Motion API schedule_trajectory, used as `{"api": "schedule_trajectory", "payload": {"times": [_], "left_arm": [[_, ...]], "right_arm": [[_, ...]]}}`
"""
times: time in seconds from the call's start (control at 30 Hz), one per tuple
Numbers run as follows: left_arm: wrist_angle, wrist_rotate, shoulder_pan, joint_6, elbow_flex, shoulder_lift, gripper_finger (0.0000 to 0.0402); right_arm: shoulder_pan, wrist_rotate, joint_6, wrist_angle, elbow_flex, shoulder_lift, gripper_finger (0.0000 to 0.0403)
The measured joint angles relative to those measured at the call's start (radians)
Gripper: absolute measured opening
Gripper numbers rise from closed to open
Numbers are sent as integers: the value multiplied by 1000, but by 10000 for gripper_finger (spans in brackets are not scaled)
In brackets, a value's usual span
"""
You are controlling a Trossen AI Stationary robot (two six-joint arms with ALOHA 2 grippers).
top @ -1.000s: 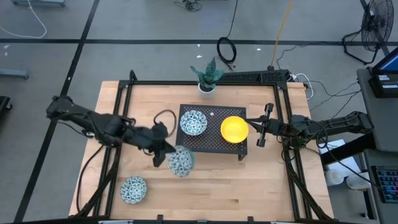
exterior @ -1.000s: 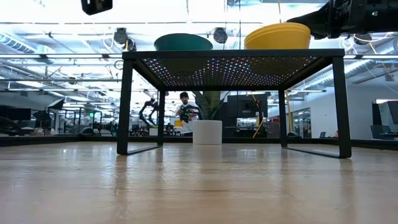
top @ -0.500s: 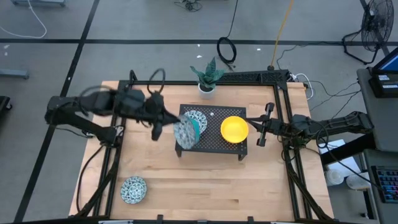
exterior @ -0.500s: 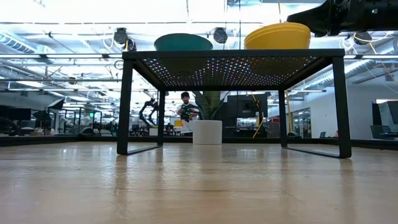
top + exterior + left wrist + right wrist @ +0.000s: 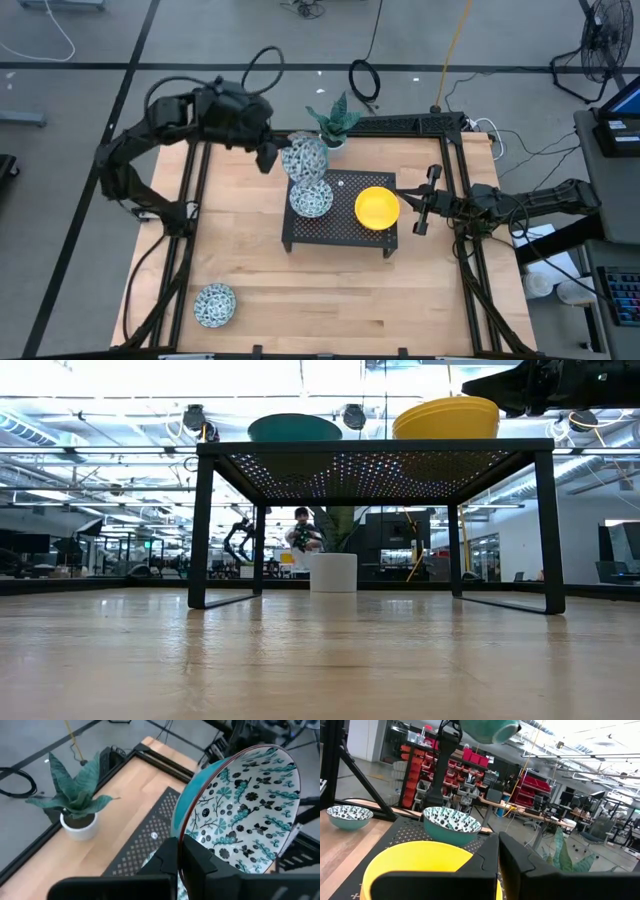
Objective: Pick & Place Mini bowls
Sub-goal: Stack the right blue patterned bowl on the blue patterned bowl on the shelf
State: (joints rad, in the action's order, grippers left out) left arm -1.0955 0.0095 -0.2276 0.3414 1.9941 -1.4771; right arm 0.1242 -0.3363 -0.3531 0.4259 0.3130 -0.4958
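My left gripper [image 5: 272,156] [image 5: 180,849] is shut on a white bowl with a blue-green pattern [image 5: 304,157] [image 5: 245,805], high above the rack's far left corner, next to the plant. A second patterned bowl [image 5: 311,198] [image 5: 451,824] sits on the black rack. A third [image 5: 214,304] rests on the table near the near left corner. The yellow bowls [image 5: 376,207] [image 5: 445,418] stand on the rack's right half and look stacked. My right gripper [image 5: 408,200] [image 5: 498,865] waits shut at their right rim. My left gripper pinches the patterned bowl's rim [image 5: 181,832], one finger [image 5: 210,865] inside the bowl and one [image 5: 162,862] outside. The bowl is lifted clear and stands on edge above the fingers, its hollow turned sideways. My right gripper's shut fingers [image 5: 520,870] reach the yellow bowls' right rim [image 5: 470,851]; whether they touch it I cannot tell.
The black perforated rack [image 5: 340,235] stands mid-table on four legs. A white pot with a green plant [image 5: 333,140] [image 5: 77,825] sits at the far edge, close to the held bowl. Black frame rails [image 5: 200,200] run along both sides. A person [image 5: 303,530] shows far behind.
My left gripper has carried the patterned bowl from low by the rack's near left corner up and toward the far edge, past the rack's left side, to a spot beside the plant. The bowl stayed on edge and turned about on the way.
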Motion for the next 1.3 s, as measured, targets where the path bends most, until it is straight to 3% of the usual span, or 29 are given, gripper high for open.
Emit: {"api": "schedule_trajectory", "payload": {"times": [0.5, 0.8, 1.3], "left_arm": [[75, 71, -89, -38, 28, -23, 6], [126, 105, -79, -75, 28, -20, 6], [-30, 86, -78, -79, 27, -47, 6]], "right_arm": [[0, 0, 3, 0, 0, 0, 0], [0, 1, 1, 0, 0, 0, 0], [0, 0, 12, -8, 0, 0, 0]]}}
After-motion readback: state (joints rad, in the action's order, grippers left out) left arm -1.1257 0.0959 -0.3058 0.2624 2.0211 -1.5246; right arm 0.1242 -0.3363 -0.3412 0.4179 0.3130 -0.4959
